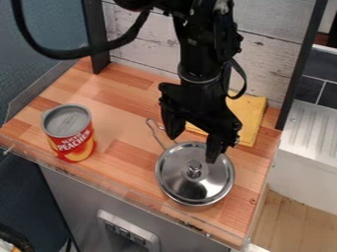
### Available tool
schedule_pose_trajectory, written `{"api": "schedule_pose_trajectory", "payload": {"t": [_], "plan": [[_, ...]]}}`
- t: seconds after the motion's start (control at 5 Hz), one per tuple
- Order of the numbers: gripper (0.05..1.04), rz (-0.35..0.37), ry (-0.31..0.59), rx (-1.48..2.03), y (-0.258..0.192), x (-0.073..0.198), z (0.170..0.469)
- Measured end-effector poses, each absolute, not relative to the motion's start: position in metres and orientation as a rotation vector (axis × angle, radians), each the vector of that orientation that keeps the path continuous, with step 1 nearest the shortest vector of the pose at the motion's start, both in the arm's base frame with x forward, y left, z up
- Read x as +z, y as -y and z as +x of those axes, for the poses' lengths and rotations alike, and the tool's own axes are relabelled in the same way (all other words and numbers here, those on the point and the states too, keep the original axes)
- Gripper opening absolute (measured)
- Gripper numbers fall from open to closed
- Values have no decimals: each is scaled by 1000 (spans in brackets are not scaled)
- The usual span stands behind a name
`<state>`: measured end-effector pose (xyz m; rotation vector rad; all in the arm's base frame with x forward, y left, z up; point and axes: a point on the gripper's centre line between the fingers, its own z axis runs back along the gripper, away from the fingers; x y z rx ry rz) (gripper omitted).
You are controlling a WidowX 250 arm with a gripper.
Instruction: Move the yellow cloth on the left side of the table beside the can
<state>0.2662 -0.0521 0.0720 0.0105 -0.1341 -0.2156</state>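
Observation:
The black gripper point(193, 146) hangs over the middle right of the table, its two fingers spread apart with nothing held between them, above the back edge of the lidded pot. Behind the gripper, at the right rear of the table, lies the yellow cloth point(250, 117), flat and partly hidden by the gripper and arm. The can point(68, 133), red and yellow with a grey top, stands upright on the left side of the table, well apart from the cloth.
A steel pot with a knobbed lid point(195, 173) sits at the front right, its wire handle pointing to the back left. The wooden table point(125, 106) has a clear raised guard along its front and left edges. A whitewashed plank wall point(270, 54) stands behind.

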Motion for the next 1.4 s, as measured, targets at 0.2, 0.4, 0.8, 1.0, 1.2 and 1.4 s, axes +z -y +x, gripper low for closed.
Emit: {"api": "schedule_pose_trajectory", "payload": {"t": [0.2,0.4,0.8,1.0,1.2,1.4], "plan": [[1001,12,103,-215,52,64,265],[1001,13,105,-202,54,55,292],[1001,23,155,-110,55,26,365],[1001,37,201,-42,55,13,386],[1001,45,214,-13,50,5,399],[1001,59,188,10,27,0,398]]}}
